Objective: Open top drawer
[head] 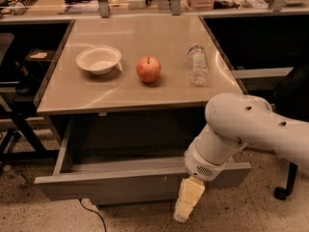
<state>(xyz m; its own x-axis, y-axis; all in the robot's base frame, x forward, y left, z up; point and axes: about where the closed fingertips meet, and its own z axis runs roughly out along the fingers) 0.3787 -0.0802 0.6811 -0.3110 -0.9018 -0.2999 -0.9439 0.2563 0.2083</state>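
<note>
The top drawer [106, 185] is a wide grey handleless drawer under the beige tabletop [135, 88]. It stands pulled well out toward me, and its shallow grey box shows dark inside. My gripper [188, 204] hangs from the white arm [241, 129] at the drawer front, right of centre. Its pale yellowish fingers [191, 192] point down in front of the drawer's lower edge.
On the tabletop stand a white bowl [98, 59], a red apple [148, 69] and a clear plastic bottle [198, 64] lying down. A black chair base [282, 190] is at the right. A cable [94, 214] runs on the speckled floor below the drawer.
</note>
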